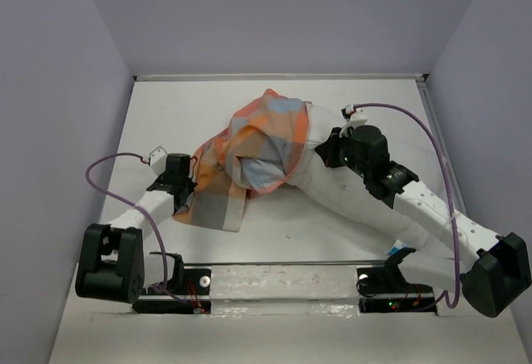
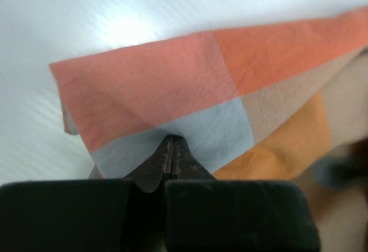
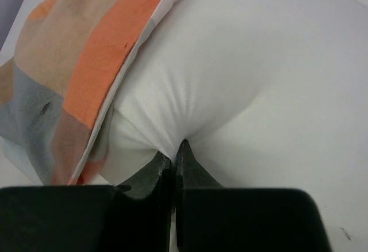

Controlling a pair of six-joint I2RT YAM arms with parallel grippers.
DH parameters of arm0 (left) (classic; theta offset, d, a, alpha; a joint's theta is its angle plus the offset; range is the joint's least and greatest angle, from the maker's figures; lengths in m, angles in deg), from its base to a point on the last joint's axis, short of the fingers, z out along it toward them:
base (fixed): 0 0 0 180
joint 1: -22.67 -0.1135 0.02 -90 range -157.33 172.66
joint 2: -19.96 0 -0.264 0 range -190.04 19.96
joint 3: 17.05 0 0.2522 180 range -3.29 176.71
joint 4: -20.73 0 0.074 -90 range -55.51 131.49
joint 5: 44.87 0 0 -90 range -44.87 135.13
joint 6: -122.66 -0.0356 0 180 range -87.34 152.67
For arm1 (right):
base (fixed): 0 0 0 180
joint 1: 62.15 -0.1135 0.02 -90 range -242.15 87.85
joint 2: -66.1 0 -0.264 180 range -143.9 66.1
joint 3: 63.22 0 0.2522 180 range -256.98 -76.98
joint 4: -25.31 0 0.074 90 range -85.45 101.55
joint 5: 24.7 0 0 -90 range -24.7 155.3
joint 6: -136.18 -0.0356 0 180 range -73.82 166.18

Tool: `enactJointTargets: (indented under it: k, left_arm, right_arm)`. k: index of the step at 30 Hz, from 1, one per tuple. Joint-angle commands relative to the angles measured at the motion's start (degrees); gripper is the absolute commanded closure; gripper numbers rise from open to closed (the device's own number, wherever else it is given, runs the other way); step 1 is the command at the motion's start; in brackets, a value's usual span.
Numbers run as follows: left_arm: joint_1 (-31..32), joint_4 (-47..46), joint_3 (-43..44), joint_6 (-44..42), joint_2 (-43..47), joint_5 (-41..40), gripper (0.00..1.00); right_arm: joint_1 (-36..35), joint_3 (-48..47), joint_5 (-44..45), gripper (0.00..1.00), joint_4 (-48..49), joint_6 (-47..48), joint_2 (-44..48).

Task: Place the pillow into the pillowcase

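The checked pillowcase (image 1: 249, 144) lies bunched at the table's middle, with the plump white pillow (image 1: 328, 189) partly inside it and sticking out to the right. My left gripper (image 1: 189, 195) is at the case's near-left corner. In the left wrist view it (image 2: 173, 141) is shut on a light blue check of the pillowcase (image 2: 190, 85). My right gripper (image 1: 326, 154) sits against the pillow's side. The right wrist view shows it (image 3: 174, 148) shut on a pinch of the pillow (image 3: 247, 73), with wrinkles fanning from the tips and the pillowcase (image 3: 75, 73) hem just left.
Grey walls close the white table (image 1: 166, 115) in on the left, back and right. A rail (image 1: 283, 285) with both arm bases runs along the near edge. Purple cables (image 1: 432, 148) loop over each arm.
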Motion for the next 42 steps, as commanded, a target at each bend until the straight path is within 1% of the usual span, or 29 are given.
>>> enactJointTargets:
  k: [1,2,3,4,5,7,8,9,10,12,13,14,15,16,17,18,19,20,21,22,23,25,28,32,33,35,36,39,42]
  left_arm:
    - [-7.7,-7.9,9.1,-5.8,-5.9,-0.8,1.0]
    - [-9.0,-7.0,11.3,-7.5,-9.6,-2.7,1.0]
    - [-10.5,-6.7,13.3,-7.9,-11.4,-1.9,1.0]
    - [-14.1,-6.7,17.2,-8.5,-12.9,-0.6,1.0]
    - [-15.4,-6.4,21.7,-9.1,-15.8,0.6,1.0]
    - [-17.3,-4.8,27.2,-11.3,-19.6,-0.1,1.0]
    - [-17.3,-3.9,30.1,-12.3,-20.7,-0.8,1.0]
    - [-17.3,-3.7,35.2,-15.3,-21.6,-0.8,1.0]
    - [-17.3,-3.3,37.3,-16.3,-22.4,-0.8,1.0]
    - [-17.3,-1.9,40.6,-18.3,-23.8,3.0,1.0]
    - [-17.4,3.2,42.8,-17.9,-23.7,8.9,1.0]
    - [-17.2,5.3,43.1,-16.3,-21.8,11.1,1.0]
    - [-16.8,4.7,40.9,-14.6,-19.1,14.3,1.0]
    - [-16.4,-1.3,31.6,-10.8,-15.7,17.2,0.94]
    - [-15.5,-5.2,25.7,-8.6,-7.4,20.0,0.79]
    - [-15.1,-8.1,20.6,-6.8,-3.2,20.0,0.63]
    - [-14.7,-9.6,12.4,-5.2,0.5,19.7,0.37]
    - [-14.3,-10.2,8.9,-3.0,4.1,18.4,0.28]
    - [-13.8,-9.7,6.3,-2.4,9.7,16.0,0.21]
    - [-13.9,-8.8,2.5,-1.9,11.9,15.2,0.18]
    - [-13.8,-7.2,1.1,-1.4,15.4,13.8,0.14]
    - [-13.6,-6.6,-1.7,-1.1,17.5,13.7,0.13]
    - [-13.4,-5.5,-3.5,-1.9,16.2,13.7,0.13]
    - [-13.4,-6.2,-4.0,-4.0,9.3,14.4,0.13]
    - [-13.4,-6.9,-3.7,-4.3,6.0,15.8,0.13]
    - [-12.9,-7.2,-2.4,-4.8,2.4,16.0,0.15]
    - [-12.9,-7.4,-2.1,-5.0,-1.1,16.2,0.16]
    - [-12.9,-6.9,-0.8,-5.8,-7.4,16.8,0.26]
    - [-12.6,-4.8,2.8,-7.1,-11.3,14.1,0.62]
  right_arm:
    - [0.2,-0.9,-4.3,1.0,7.6,-0.8,2.4]
    - [0.2,-0.9,-5.1,1.0,7.9,-1.0,2.5]
    - [0.2,-0.6,-5.4,1.0,8.0,-1.0,2.6]
    - [0.2,-0.3,-5.8,1.0,8.0,-1.0,2.7]
    - [0.2,-0.2,-5.9,1.0,8.1,-0.9,2.9]
    - [0.2,0.1,-6.0,1.0,8.2,-0.5,3.2]
    - [0.2,0.2,-6.0,1.0,8.2,-0.5,3.4]
    - [0.2,0.2,-5.6,1.0,8.2,-0.3,3.2]
    - [0.2,0.2,-5.6,1.0,8.2,-0.3,3.2]
    - [0.2,0.1,-5.5,1.0,8.1,0.0,2.7]
    - [0.2,-0.2,-5.0,1.0,8.0,0.0,2.4]
    - [0.2,-0.4,-5.0,1.0,7.6,0.1,2.1]
    - [0.2,-0.6,-4.8,1.0,7.3,0.3,1.6]
    - [0.2,-0.8,-4.8,1.0,7.2,0.2,1.1]
    - [0.2,-0.9,-4.7,1.0,7.1,0.2,0.9]
    - [0.2,-0.9,-4.7,1.0,7.2,0.1,0.7]
    - [0.2,-0.9,-4.9,1.0,7.2,0.1,0.7]
    - [0.2,-0.8,-5.3,1.0,7.1,0.1,0.8]
    - [0.2,-0.8,-5.5,1.0,7.2,0.0,0.7]
    - [0.2,-0.6,-5.5,1.0,7.3,0.1,0.9]
    - [0.2,-0.6,-5.9,1.0,7.2,-0.1,0.8]
    - [0.2,-0.6,-6.2,1.0,7.3,-0.3,0.8]
    - [0.2,-0.5,-6.3,1.0,7.4,-0.4,0.6]
    - [0.2,-0.2,-6.2,1.0,7.5,-0.3,1.3]
    - [0.2,-0.3,-6.3,1.0,7.5,-0.3,1.2]
    - [0.2,-0.3,-7.1,1.0,7.5,-0.5,1.3]
    - [0.2,-0.4,-7.4,1.0,7.6,-0.6,1.2]
    - [0.2,-0.3,-8.4,1.0,8.1,-1.0,1.0]
    - [0.2,-0.2,-9.2,1.0,8.4,-1.5,1.1]
